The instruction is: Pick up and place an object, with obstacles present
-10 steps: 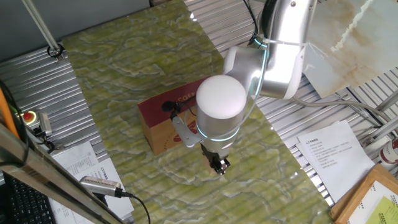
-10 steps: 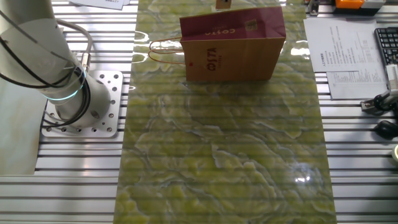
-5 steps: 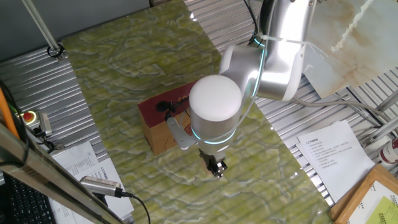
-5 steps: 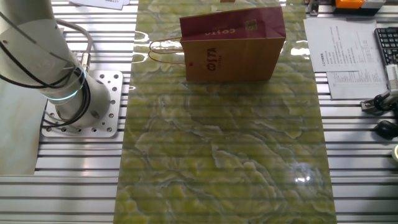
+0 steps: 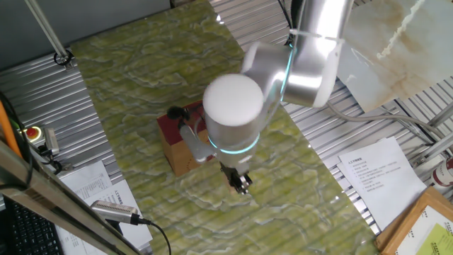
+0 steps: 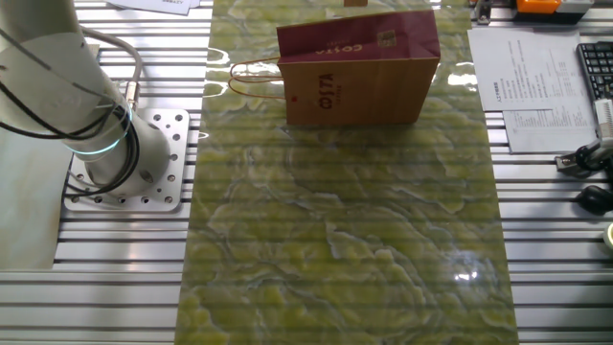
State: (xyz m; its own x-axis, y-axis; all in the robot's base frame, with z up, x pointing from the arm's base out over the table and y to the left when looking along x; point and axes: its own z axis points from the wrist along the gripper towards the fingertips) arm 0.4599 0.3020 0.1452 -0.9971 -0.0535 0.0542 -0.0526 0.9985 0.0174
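The brown paper bag (image 6: 354,81), the obstacle, stands at the far end of the green mat with a dark red band and its handles (image 6: 254,81) lying out to the left. In the one fixed view the arm's wrist hides most of the bag (image 5: 175,145). My gripper (image 5: 241,185) hangs just above the mat on the side of the bag away from the other camera, fingers close together. A tan sliver of the wooden cube (image 6: 354,3) shows at the top edge, above the bag; the fingers hide it in the one fixed view.
The green marbled mat (image 6: 345,240) covers the middle of the ribbed metal table. The arm's base (image 6: 124,158) is bolted at the left. Printed sheets (image 6: 532,91) and a keyboard (image 6: 596,72) lie at the right. A red stop button (image 5: 32,132) sits by the table edge.
The wrist and gripper have slid left along the bag in the one fixed view. In the other view the tan cube has drifted right and up, almost out of the frame.
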